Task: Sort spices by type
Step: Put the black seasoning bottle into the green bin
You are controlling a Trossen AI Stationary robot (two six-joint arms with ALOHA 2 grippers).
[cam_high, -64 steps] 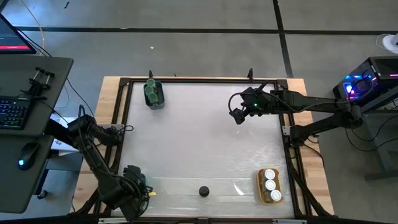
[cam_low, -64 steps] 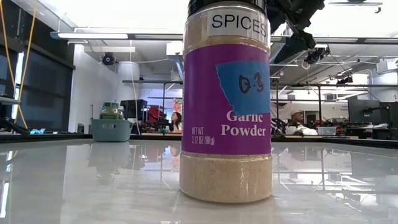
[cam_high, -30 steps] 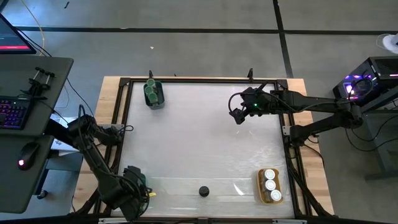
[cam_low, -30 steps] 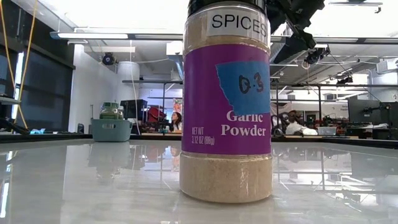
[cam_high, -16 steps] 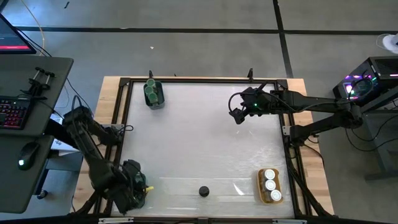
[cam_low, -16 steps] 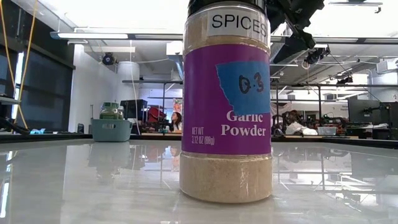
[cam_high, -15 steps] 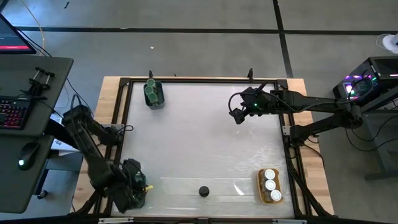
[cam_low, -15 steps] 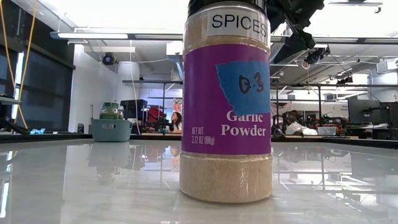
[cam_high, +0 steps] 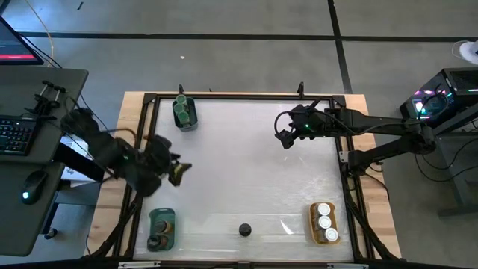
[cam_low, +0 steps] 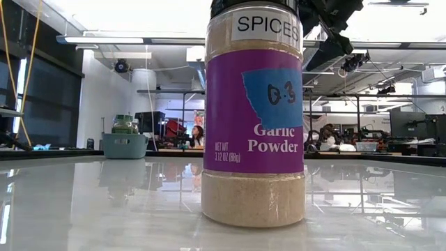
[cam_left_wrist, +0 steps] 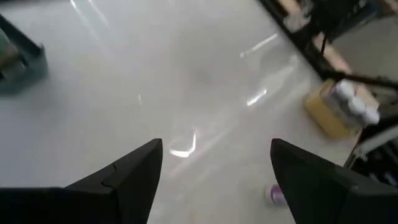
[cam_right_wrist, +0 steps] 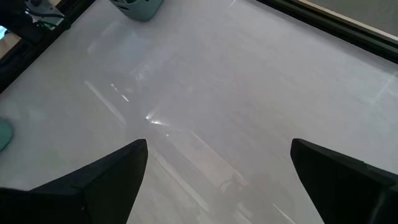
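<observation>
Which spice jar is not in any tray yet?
The black-lidded jar standing alone on the table's near edge. Green-lidded jars, white-lidded jars and dark-lidded jars all sit in trays.

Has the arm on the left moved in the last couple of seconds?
Yes. The left gripper swung up from the near-left corner, uncovering a teal tray there, toward the far tray.

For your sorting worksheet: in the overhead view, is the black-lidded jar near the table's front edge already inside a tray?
No. The black-lidded jar stands alone on the bare table, between the teal tray and the orange tray.
</observation>
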